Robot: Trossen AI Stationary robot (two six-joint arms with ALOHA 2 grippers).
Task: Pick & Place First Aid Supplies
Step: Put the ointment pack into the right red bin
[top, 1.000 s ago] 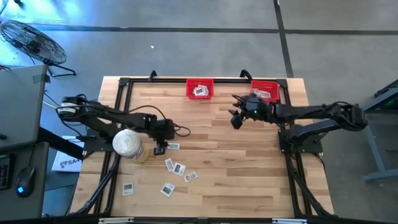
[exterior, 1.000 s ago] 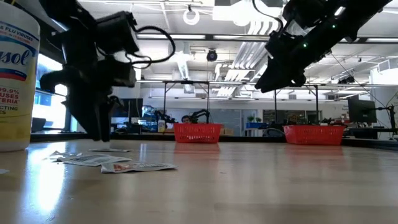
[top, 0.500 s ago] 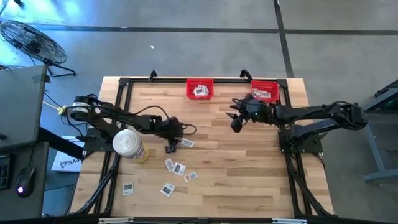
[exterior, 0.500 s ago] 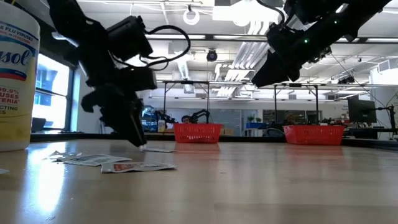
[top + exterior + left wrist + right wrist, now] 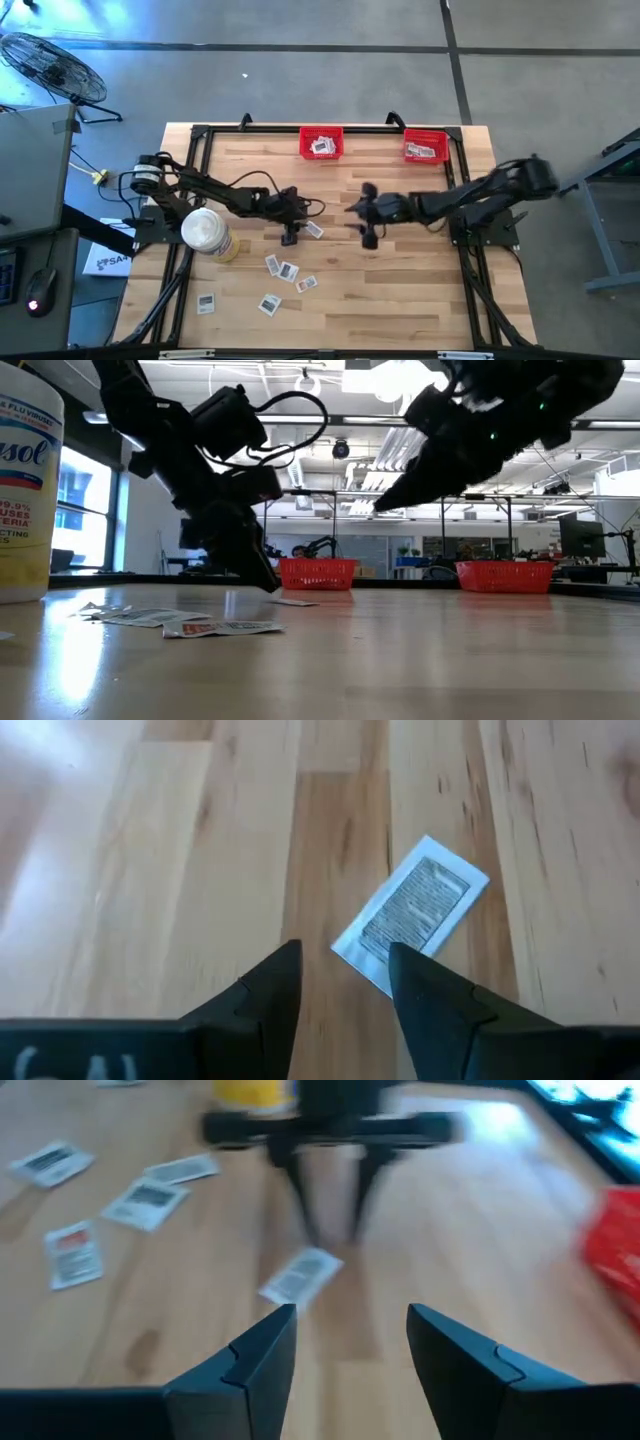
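Near the middle of the table (image 5: 400, 290), the left gripper (image 5: 290, 238) stands just beside a lone packet (image 5: 314, 230), its fingers parted with nothing between them. From above the two look almost touching; the left wrist view settles it, showing the packet (image 5: 412, 912) lying flat and skewed on the planks just beyond the two fingertips (image 5: 283, 963), its near end overlapped by the right-hand one. The right gripper (image 5: 366, 228) hangs a little farther right, also spread wide and holding nothing. Its own camera looks back across the same packet (image 5: 300, 1275) to the left gripper (image 5: 330, 1230) behind it, something the overhead picture flattens out. The low view shows the right gripper (image 5: 395, 500) raised well above the wood, while the left gripper (image 5: 262, 575) reaches down to the surface.

Toward the near left lies a loose scatter of packets (image 5: 283, 270), beside a white cylinder (image 5: 204, 231). Two red bins (image 5: 321, 142) sit against the far edge, each with packets inside. Bare wood stretches between the grippers and those bins, and across the near right of the table.
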